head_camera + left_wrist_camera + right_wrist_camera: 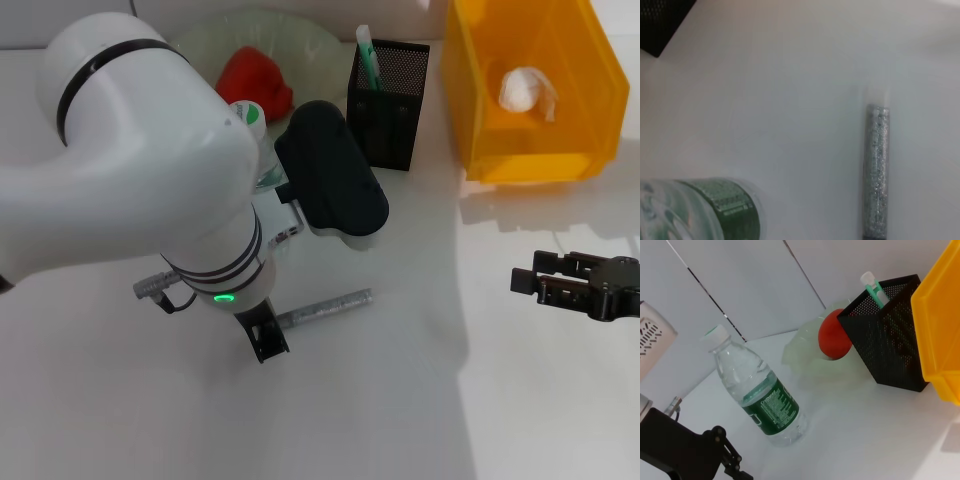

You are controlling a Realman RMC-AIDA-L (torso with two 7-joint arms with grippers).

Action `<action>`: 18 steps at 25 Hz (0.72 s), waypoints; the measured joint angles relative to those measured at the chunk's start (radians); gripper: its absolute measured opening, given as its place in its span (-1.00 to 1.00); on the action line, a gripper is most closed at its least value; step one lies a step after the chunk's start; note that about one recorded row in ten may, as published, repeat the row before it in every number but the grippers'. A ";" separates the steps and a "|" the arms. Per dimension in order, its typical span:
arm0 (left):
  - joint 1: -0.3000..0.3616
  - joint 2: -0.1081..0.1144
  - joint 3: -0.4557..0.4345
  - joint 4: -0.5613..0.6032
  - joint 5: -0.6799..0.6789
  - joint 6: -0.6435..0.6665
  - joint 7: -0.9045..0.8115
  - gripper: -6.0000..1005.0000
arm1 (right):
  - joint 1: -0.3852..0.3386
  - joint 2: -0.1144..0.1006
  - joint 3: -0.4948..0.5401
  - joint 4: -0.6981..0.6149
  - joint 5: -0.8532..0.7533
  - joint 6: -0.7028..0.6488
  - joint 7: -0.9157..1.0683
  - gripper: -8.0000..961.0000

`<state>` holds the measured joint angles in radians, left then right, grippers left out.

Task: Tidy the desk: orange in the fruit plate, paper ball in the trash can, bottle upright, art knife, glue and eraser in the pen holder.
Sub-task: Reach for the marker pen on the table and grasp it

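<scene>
The grey glue stick (325, 308) lies flat on the white desk (420, 400). My left gripper (266, 342) has closed on its near end. The left wrist view shows the glue (876, 170) lying on the desk beside the bottle's base (715, 210). The bottle (762, 395) stands upright; in the head view only its cap (247, 112) shows behind my left arm. The orange (255, 80) sits in the fruit plate (320, 45). The art knife (365, 55) stands in the pen holder (388, 95). The paper ball (525, 90) lies in the trash can (580, 160). My right gripper (530, 283) is open and idle at the right. The eraser is out of view.
My bulky left arm (150, 170) covers much of the desk's left half. The pen holder and trash can stand along the back edge, with the fruit plate left of them. Bare desk lies between the glue and my right gripper.
</scene>
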<state>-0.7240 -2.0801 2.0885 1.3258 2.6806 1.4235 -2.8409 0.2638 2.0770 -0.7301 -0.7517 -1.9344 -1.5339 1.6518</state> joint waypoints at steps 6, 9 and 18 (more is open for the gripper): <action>-0.002 0.000 0.001 -0.008 -0.006 -0.003 0.000 -0.64 | 0.001 0.000 0.000 0.014 0.000 0.000 -0.005 0.21; -0.003 0.000 0.002 -0.008 -0.006 -0.003 0.000 -0.65 | 0.003 0.000 0.000 0.022 0.000 0.000 -0.011 0.21; -0.002 -0.001 0.004 -0.008 -0.005 -0.006 -0.004 -0.68 | 0.005 0.000 0.001 0.024 0.000 0.000 -0.011 0.20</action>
<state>-0.7261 -2.0812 2.0920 1.3176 2.6753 1.4174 -2.8447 0.2685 2.0770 -0.7288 -0.7272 -1.9344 -1.5340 1.6406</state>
